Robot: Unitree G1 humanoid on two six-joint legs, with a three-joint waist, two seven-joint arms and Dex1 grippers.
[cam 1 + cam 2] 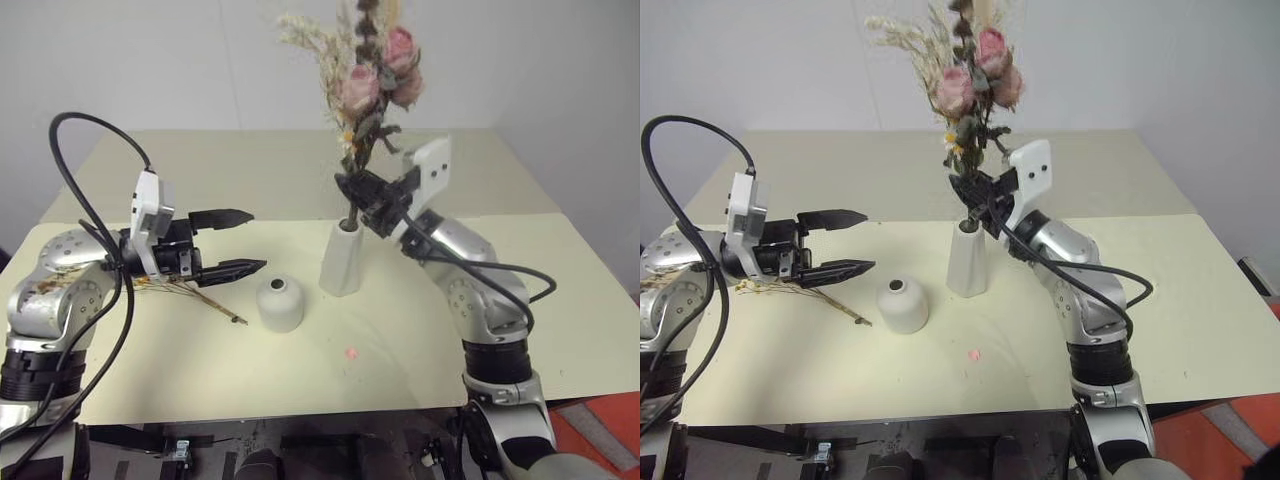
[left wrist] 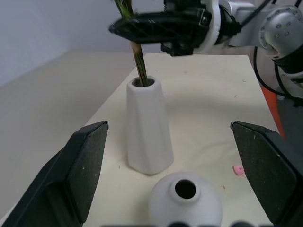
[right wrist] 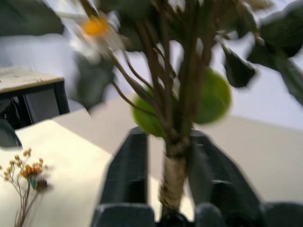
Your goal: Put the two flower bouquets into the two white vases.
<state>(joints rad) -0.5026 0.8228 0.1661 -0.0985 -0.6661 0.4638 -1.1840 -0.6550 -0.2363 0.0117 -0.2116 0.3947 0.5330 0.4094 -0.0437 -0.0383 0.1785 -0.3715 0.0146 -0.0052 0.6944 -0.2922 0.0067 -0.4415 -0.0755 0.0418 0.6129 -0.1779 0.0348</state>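
Between the right gripper's fingers, in the head views, the rose bouquet (image 1: pixel 365 80) stands nearly upright, heads up, its stems already down in the mouth of the tall vase (image 1: pixel 342 258). Its long axis runs straight down into that vase. The fingers flank the stems above the rim; whether they pinch I cannot tell from here. The left gripper (image 1: pixel 228 243) is spread wide and empty, pointing across at the tall vase. The sparse bouquet (image 1: pixel 190 288) lies flat on the table (image 1: pixel 300 160) under that gripper, its bare stem end toward the short vase; the left arm is plainly nearer it.

Ahead of the left wrist's parted fingers (image 2: pixel 73 175), the short vase's hole faces up, the tall vase just beyond.

Between the right wrist's fingers (image 3: pixel 125 177) the tied stems rise with a gap on either side: loosened, I judge.
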